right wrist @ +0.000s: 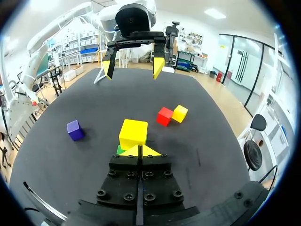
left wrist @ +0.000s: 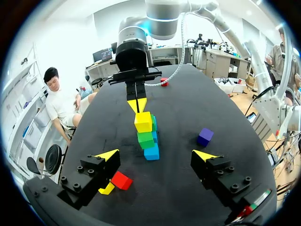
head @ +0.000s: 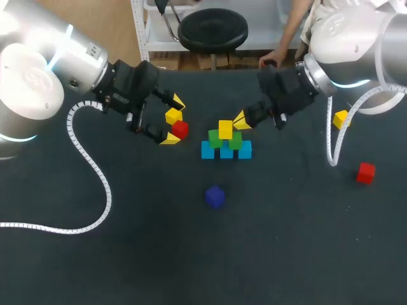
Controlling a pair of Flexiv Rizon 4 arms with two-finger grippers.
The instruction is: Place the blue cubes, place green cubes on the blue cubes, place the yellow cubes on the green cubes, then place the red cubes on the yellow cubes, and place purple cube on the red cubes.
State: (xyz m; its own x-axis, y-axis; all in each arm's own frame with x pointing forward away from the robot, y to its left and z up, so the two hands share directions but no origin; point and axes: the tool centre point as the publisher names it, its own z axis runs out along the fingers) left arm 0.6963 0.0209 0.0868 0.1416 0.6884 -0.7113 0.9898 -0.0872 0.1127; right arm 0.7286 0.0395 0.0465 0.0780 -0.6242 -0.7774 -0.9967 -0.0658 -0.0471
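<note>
The right pincer (right wrist: 139,150) is sitting closed on nothing, just behind the yellow cube (right wrist: 133,133) topping the green cubes (head: 215,138) and blue cubes (head: 226,151). The left pincer (head: 173,121) is gaping wide, empty, beside a red cube (head: 180,129). The purple cube (head: 215,196) is lying apart on the worktop (head: 127,241).

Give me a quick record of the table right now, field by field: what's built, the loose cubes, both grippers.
built: three blue cubes, two green cubes on them, top yellow cube above
left gripper: open
below it: near red cube, near yellow cube
right gripper: shut, empty, tips beside top yellow cube
right side: far yellow cube, far red cube
purple cube: loose, apart from the blue cubes
</note>
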